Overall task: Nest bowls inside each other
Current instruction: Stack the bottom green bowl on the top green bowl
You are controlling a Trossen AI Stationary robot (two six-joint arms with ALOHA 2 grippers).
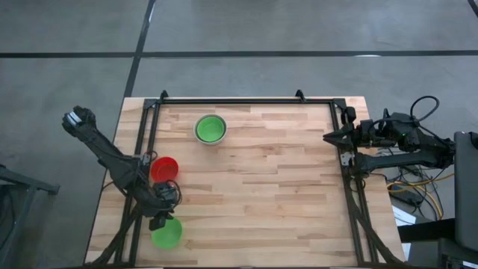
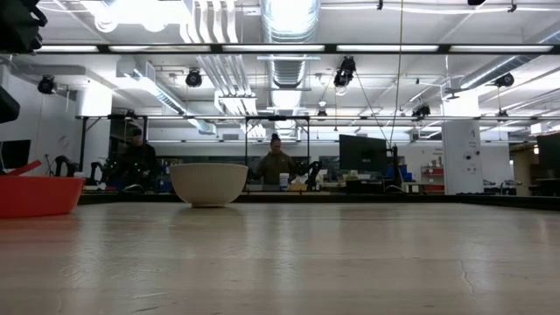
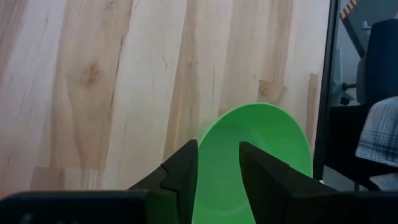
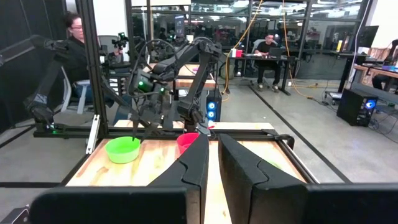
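Note:
A loose green bowl (image 1: 167, 236) (image 3: 267, 137) rests on its base near the table's near left corner. My left gripper (image 1: 159, 219) (image 3: 217, 162) hangs open just above its rim, slanting down, the green inside showing between its fingers; I see no touch. A red bowl (image 1: 164, 168) (image 2: 35, 194) stands a little farther back on the left. At the far middle, a pale bowl (image 1: 196, 129) (image 2: 208, 184) holds another green bowl (image 1: 211, 128) nested inside it. My right gripper (image 1: 326, 137) (image 4: 213, 146) waits shut and level over the table's right edge.
A black metal frame (image 1: 239, 100) runs along the table's far, left and right edges. The wide middle and right of the wooden tabletop (image 1: 276, 187) lie bare. People sit at desks in the room beyond the table.

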